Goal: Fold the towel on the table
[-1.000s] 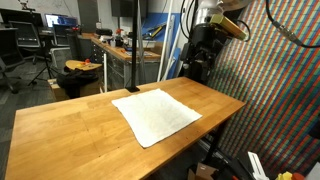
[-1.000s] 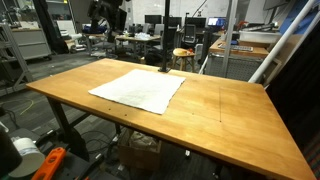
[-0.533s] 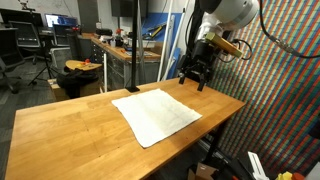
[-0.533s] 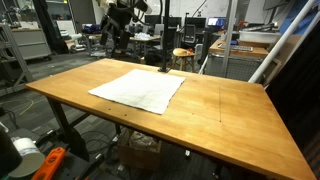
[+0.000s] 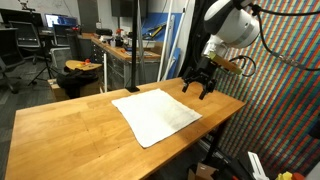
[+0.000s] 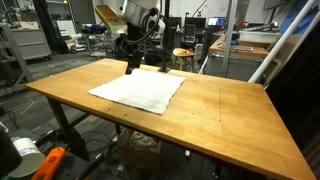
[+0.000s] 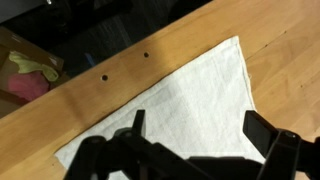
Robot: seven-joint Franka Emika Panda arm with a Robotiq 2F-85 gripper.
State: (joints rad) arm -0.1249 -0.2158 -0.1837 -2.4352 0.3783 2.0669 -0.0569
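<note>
The white towel (image 5: 156,114) lies flat and unfolded on the light wooden table (image 5: 70,135); it shows in both exterior views (image 6: 140,89). My gripper (image 5: 197,87) hangs open and empty well above the towel's far corner near the table edge, also seen in the exterior view (image 6: 131,66). In the wrist view the towel (image 7: 185,100) fills the middle, one corner pointing to the upper right, and my two dark fingers (image 7: 196,128) stand wide apart over it, holding nothing.
A darker cluttered workbench (image 5: 120,52) with a blue rear panel stands behind the table. A stool (image 6: 182,58) and desks stand beyond the far edge. Two small holes (image 7: 125,66) mark the tabletop near its edge. A patterned wall (image 5: 285,100) is beside the arm.
My gripper has come down from high above the table edge but is still well above the towel's far corner. The towel has not moved.
</note>
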